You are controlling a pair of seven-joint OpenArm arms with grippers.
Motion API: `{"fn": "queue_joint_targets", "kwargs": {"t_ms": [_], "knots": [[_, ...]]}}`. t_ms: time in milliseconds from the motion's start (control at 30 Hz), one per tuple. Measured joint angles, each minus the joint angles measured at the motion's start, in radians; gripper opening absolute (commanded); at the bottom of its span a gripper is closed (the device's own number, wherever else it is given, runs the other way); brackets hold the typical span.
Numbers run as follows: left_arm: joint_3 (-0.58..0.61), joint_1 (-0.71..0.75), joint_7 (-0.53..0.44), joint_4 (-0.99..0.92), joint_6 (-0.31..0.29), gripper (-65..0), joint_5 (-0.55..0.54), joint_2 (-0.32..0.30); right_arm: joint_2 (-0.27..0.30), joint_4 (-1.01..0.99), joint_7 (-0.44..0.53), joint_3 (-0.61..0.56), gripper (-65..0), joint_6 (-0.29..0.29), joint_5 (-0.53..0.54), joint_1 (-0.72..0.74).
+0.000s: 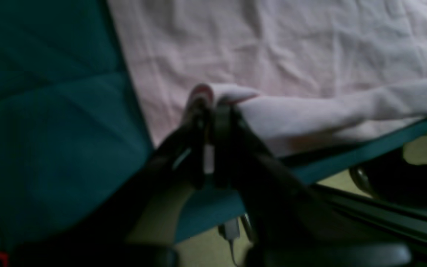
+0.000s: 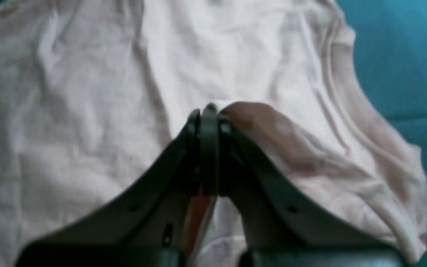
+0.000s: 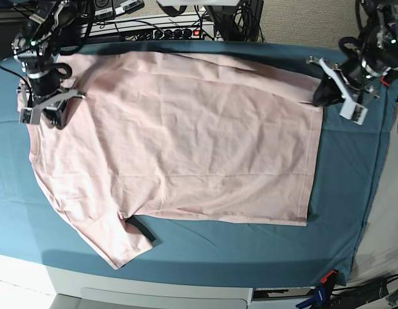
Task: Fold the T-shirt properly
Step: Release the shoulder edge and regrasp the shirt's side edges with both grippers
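pale pink t-shirt (image 3: 180, 138) spread plain side up on teal table cloth (image 3: 344, 193), left gripper (image 1: 213, 107) clamped on its hem corner, right gripper (image 2: 209, 111) pinching its shoulder edge

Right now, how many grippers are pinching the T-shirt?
2. The left gripper pinches the T-shirt at its far hem corner; the right gripper pinches its far shoulder edge.

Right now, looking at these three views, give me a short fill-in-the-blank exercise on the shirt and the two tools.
1. The T-shirt is pale ____.
2. It lies on a ____ table cloth.
3. The left tool is shut on the shirt's ____.
4. The right tool is ____ on the fabric.

Missing words: pink; teal; corner; shut
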Motion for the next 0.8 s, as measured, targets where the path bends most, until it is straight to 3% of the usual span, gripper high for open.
{"fn": "queue_joint_targets", "kwargs": {"t_ms": [133, 333, 600, 800], "knots": [[0.071, -0.041, -0.006, -0.045, 0.0, -65.0, 0.06, 0.0, 0.0, -0.024, 0.05, -0.003, -65.0, -0.045, -0.05, 0.006], [0.093, -0.093, -0.023, -0.06, 0.005, -65.0, 0.116, 0.0, 0.0, -0.181, 0.062, -0.003, -65.0, -0.051, -0.064, 0.068], [0.093, -0.097, -0.08, -0.061, 0.097, -65.0, 0.207, -0.011, 0.0, -0.322, 0.067, -0.003, -65.0, -0.049, -0.066, 0.18], [0.093, -0.097, -0.079, -0.061, 0.114, -65.0, 0.245, -0.011, 0.0, -0.331, 0.071, -0.003, -65.0, -0.051, -0.066, 0.217]]}}
